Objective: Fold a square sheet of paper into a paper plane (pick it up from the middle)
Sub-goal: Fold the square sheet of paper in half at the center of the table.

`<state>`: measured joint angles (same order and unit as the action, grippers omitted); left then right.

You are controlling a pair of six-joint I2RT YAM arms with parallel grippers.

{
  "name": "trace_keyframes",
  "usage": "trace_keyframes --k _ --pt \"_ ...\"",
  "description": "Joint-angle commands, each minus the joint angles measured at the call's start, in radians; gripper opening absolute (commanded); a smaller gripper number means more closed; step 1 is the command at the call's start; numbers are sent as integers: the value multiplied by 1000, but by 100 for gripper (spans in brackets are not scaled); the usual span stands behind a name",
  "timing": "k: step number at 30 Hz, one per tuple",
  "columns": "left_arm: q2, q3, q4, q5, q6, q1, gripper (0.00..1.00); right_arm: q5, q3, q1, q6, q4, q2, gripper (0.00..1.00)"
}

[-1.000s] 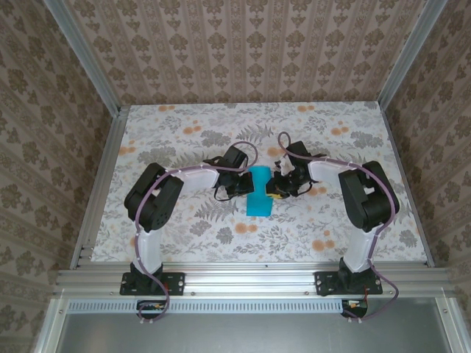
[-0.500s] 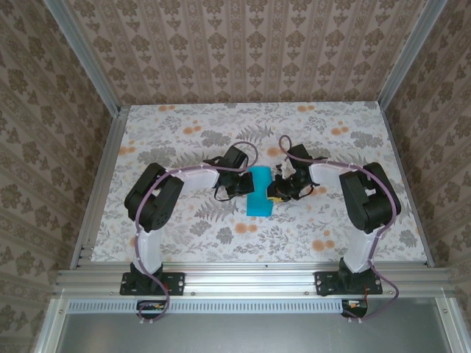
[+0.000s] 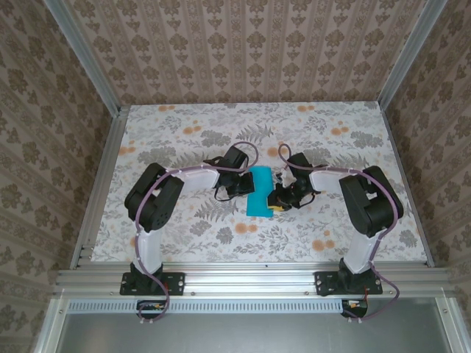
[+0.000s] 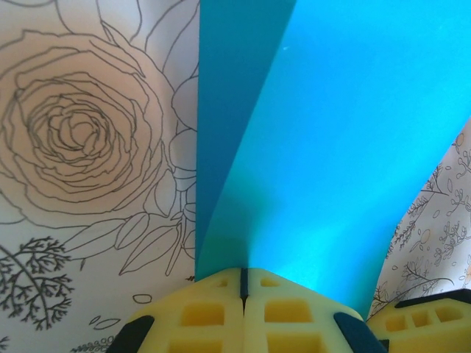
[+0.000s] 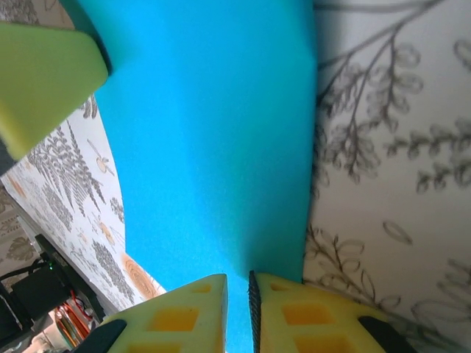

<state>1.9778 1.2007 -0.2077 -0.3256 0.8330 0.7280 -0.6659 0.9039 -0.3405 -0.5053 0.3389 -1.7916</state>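
The left fingers [image 4: 254, 301] are pressed together, clamped on the left edge of the square sheet of paper [image 3: 259, 191] (folded narrower, one flap lifted). The right fingers [image 5: 217, 309], nearly closed, slide along its opposite edge. The sheet lies between them at the middle of the table [image 3: 206, 235]. The left arm [image 3: 193, 176] and right arm [image 3: 331, 175] reach inward, elbows out.

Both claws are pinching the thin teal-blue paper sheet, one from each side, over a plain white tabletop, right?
Not quite. The tabletop is not plain white: the top external view shows a floral print. Nor do both claws pinch: the left gripper pinches the thin teal-blue paper sheet, while the right gripper slides along its other side.
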Motion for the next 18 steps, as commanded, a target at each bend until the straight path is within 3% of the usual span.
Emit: trace_keyframes --k 1,10,18 --pt "75 -37 -112 48 -20 18 5 -19 -41 -13 -20 14 70 19" --pt "70 -35 -99 46 -25 19 5 45 -108 -22 -38 -6 -20 18" --pt "61 -39 -104 60 -35 19 5 3 -89 -23 -34 -7 104 19"
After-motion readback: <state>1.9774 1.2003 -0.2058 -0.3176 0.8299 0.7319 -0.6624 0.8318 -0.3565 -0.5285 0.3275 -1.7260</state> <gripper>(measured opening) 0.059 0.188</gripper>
